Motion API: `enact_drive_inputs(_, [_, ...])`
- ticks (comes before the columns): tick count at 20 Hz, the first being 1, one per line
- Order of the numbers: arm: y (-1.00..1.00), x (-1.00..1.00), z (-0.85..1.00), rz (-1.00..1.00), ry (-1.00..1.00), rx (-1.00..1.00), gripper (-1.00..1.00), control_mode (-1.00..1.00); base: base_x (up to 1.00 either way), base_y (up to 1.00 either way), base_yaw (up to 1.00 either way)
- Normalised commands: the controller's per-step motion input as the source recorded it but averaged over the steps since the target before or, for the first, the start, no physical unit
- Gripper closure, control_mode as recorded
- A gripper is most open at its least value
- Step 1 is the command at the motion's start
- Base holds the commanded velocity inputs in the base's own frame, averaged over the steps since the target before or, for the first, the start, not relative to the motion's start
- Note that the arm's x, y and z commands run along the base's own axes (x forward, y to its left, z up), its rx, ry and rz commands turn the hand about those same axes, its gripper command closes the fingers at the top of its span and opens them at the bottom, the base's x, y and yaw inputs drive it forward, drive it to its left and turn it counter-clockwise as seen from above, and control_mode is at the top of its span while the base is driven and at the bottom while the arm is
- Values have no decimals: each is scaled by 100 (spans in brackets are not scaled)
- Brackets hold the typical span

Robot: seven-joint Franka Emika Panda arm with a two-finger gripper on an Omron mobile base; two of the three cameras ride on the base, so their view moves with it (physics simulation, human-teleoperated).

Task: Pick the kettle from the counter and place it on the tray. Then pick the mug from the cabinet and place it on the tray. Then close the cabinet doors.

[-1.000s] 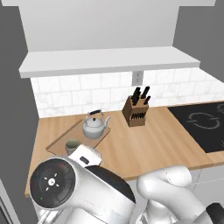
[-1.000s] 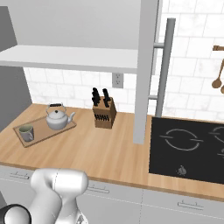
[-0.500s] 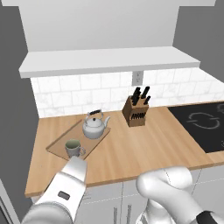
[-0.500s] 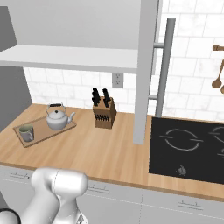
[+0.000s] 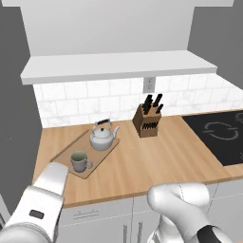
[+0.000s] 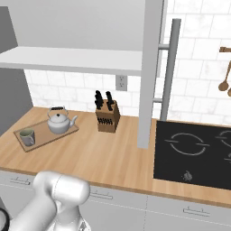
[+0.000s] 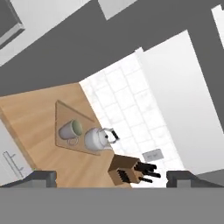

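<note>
Long light-brown wooden desk point(image 5: 156, 159) under white tiled wall, thin wooden tray point(image 5: 64, 153) at its left end, small grey mug point(image 5: 79, 161) and squat silver kettle point(image 5: 103, 136) both on tray, wooden knife block point(image 5: 146, 122) mid-desk, black hob point(image 6: 194, 155) far right, open grey cabinet door point(image 6: 150, 67) edge-on in right base view, hand point(image 7: 111, 178) spread wide, holding nothing, high above desk.
</note>
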Motion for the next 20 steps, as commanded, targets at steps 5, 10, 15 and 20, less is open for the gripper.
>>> enact_drive_inputs(5, [28,0,2,0,-21,-14,-100,-100,0,0,0])
enact_drive_inputs(10, [22,-3,3,0,-21,-13,-100,-100,0,0,0])
enact_drive_inputs(15, [22,0,15,0,-2,-4,-100,-100,0,0,0])
enact_drive_inputs(20, [26,0,2,0,-2,-7,-100,-100,0,0,0])
